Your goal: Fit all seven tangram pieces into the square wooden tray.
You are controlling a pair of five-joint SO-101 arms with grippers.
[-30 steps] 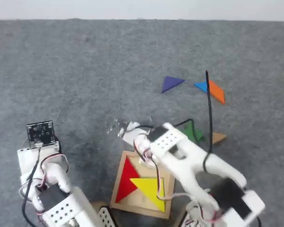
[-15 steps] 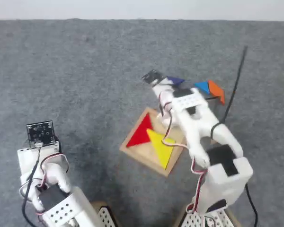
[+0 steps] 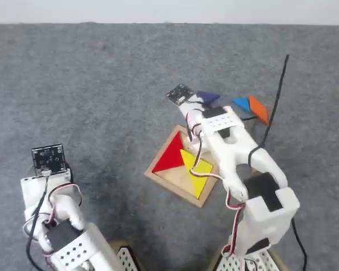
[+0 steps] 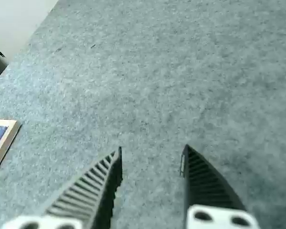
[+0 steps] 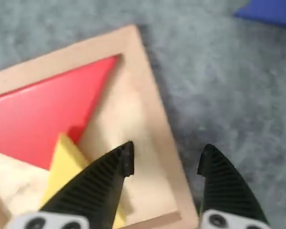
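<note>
Right gripper (image 5: 168,152), jaws wide and empty, set astride the rim of the square wooden tray (image 5: 150,95): 1 jaw over the tray floor, the other over the grey carpet (image 5: 205,71) outside. If you lower or close from here, a jaw will likely catch that rim and drag or tip the tray. That would unseat the 2 pieces inside, the red triangle (image 5: 43,114) and the yellow triangle (image 5: 62,167), both just beside the inner jaw. The purple triangle (image 5: 271,12) lies ahead of the outer jaw, and a sweep toward it risks scattering the blue piece (image 3: 241,104) and orange piece (image 3: 260,110) beyond. The right arm (image 3: 237,158) reaches forward across the tray, wrist pitched down. The left gripper (image 4: 151,155), also wide, hangs over carpet well apart from the tray.
</note>
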